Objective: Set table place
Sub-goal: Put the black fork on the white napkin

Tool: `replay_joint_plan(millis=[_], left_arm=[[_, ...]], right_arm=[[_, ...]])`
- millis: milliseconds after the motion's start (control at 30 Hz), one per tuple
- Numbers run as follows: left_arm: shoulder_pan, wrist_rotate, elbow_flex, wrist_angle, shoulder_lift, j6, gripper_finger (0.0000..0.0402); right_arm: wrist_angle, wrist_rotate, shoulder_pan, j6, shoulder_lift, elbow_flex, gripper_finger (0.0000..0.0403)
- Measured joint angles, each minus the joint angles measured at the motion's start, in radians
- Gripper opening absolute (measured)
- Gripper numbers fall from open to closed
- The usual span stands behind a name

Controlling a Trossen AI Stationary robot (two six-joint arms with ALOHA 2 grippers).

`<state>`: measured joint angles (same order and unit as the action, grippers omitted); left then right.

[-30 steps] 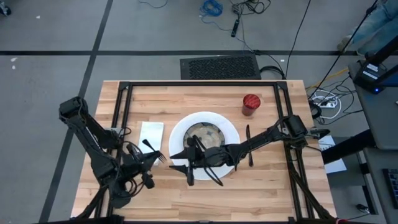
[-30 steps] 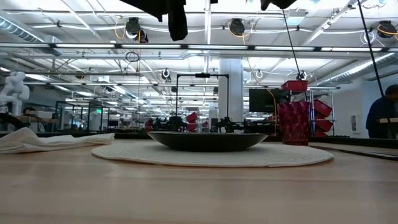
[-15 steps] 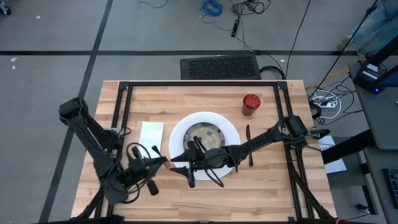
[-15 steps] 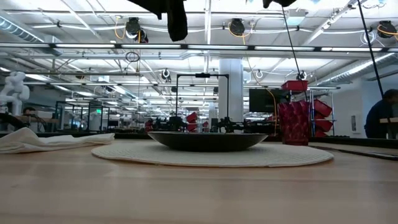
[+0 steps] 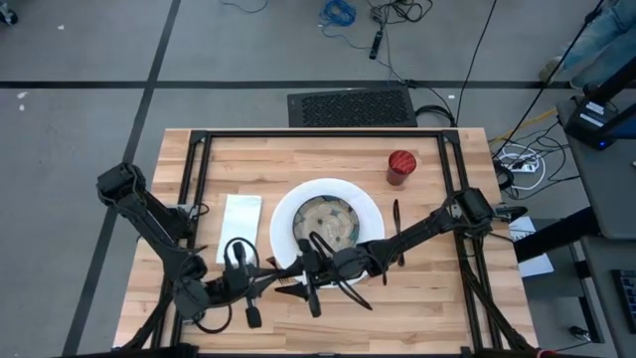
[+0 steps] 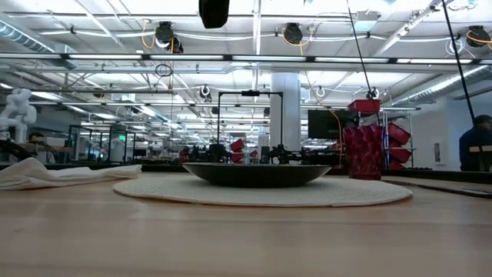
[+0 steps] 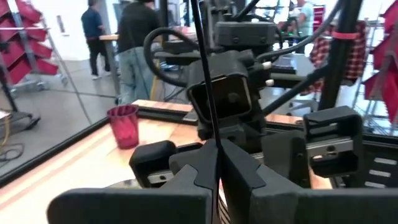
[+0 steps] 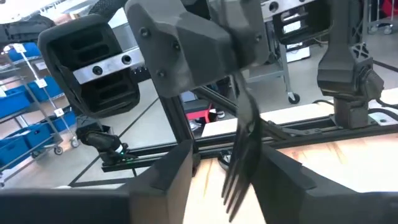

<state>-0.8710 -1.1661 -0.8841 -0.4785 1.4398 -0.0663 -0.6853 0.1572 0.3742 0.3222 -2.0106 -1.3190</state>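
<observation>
The white plate [image 5: 370, 206] holds the patterned bowl [image 5: 329, 219] at the middle of the table [image 5: 437, 298]. The white napkin [image 5: 239, 221] lies to its left, a dark knife [image 5: 397, 235] to its right, and the red cup [image 5: 400, 166] at the far right. My left gripper [image 5: 266, 286] is shut on a dark fork [image 8: 241, 146] above the table's near part, and my right gripper [image 5: 298, 281] faces it. The right gripper [image 8: 224, 155] is open, with the fork's tines standing between its fingers, apart from both. My left gripper pinches the fork's handle [image 7: 214, 146] between its two fingers. The fork sticks out forward past the fingertips toward the right gripper. It is lifted clear of the table, and its tines [image 8: 233, 190] are the free end.
A black metal frame [image 5: 328, 133] runs over the table's far side and down both sides. In the low view the plate [image 6: 261, 192], bowl [image 6: 257, 174], cup [image 6: 363, 152] and napkin [image 6: 46, 173] stand across the table. People stand in the room behind.
My left gripper has carried the fork toward the table's near edge and to the right, turning it toward the right gripper. My right gripper has drawn back from over the plate toward the near edge, and the two now meet in front of the plate.
</observation>
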Motion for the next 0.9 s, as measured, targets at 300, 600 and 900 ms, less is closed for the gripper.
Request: replay_joint_plan(millis=[300, 600, 900], left_arm=[[-0.036, 0.019, 0.000, -0.007, 0.000, 0.029, 0.0000], [-0.054, 0.012, 0.000, -0.009, 0.000, 0.053, 0.0000], [-0.052, 0.014, 0.001, -0.006, 0.001, 0.047, 0.0000]], right_arm=[[-0.015, 0.026, 0.015, 0.006, 0.000, 0.000, 0.0030], [-0.016, 0.024, 0.021, 0.020, 0.000, 0.000, 0.0001], [0.007, 0.032, 0.031, 0.021, 0.001, 0.000, 0.0000]])
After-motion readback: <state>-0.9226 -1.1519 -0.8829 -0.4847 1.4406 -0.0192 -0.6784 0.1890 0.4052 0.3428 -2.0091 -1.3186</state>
